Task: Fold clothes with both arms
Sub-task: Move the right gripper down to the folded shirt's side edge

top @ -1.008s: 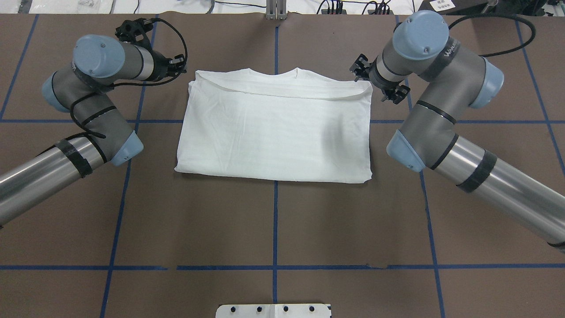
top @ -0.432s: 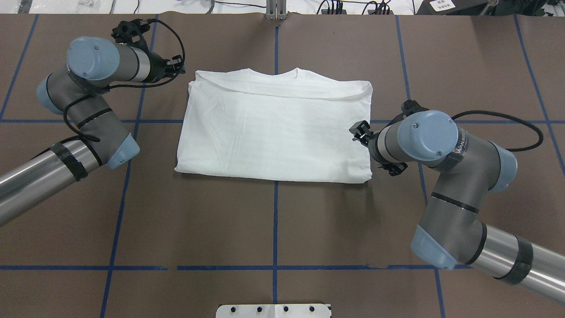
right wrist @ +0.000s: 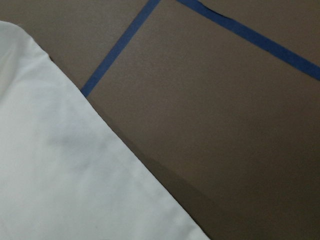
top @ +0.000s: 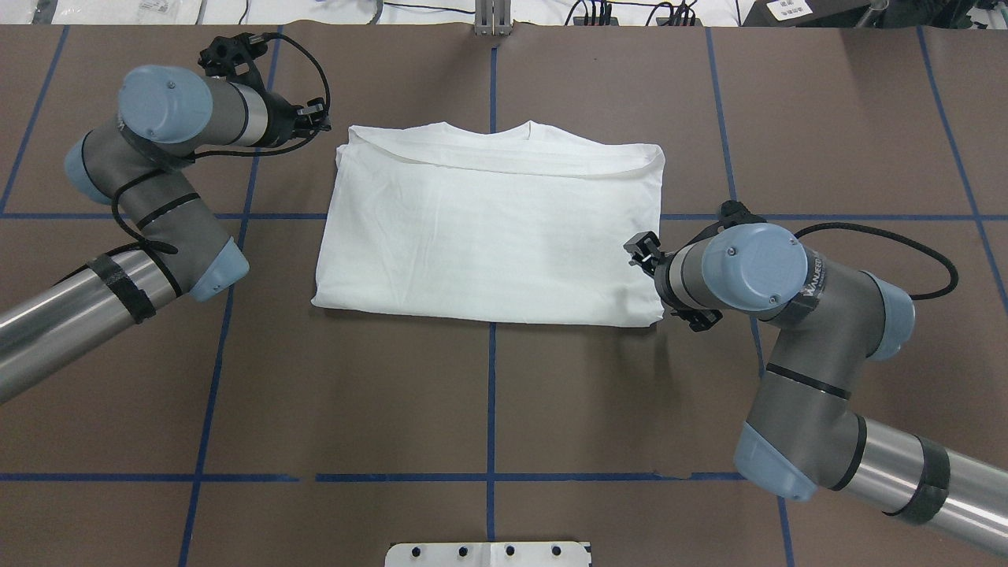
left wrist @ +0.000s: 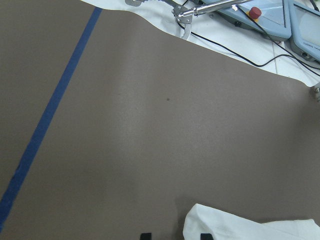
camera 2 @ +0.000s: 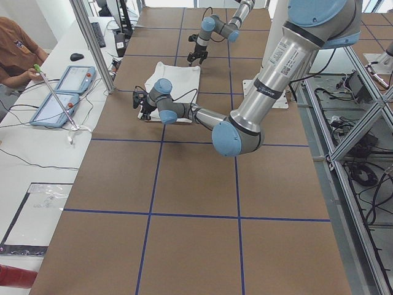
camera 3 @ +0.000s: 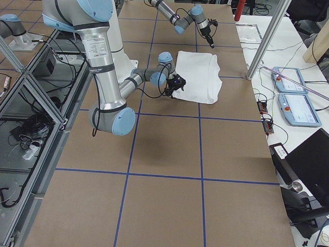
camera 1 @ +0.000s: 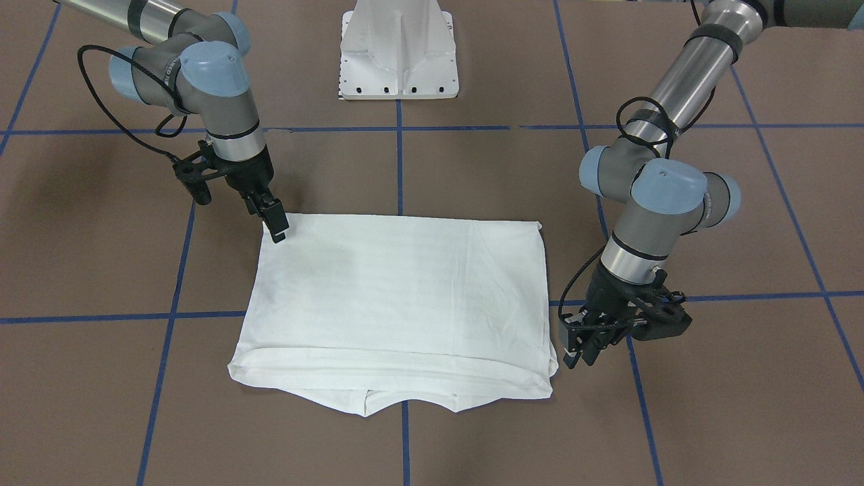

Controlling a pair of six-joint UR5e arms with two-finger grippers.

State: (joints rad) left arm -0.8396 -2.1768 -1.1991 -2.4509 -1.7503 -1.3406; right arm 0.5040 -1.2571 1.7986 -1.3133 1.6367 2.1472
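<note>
Right gripper (camera 1: pixel 275 226) swung back to T-shirt (camera 1: pixel 398 290) corner

A brown table (top: pixel 354 394) carries a grid of blue tape lines (top: pixel 394 477) and a white base (camera 1: pixel 398 50) at its edge. Beside the table, a white bench (camera 2: pixel 37 160) holds two blue panels (camera 2: pixel 75 78) and a mouse (camera 2: pixel 76 56), with a person in orange (camera 2: pixel 13 52) at it

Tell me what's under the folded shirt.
The brown table, whose blue tape lines run beneath the shirt. Its own lower layer peeks out at the far edge. Anything else beneath is covered.
</note>
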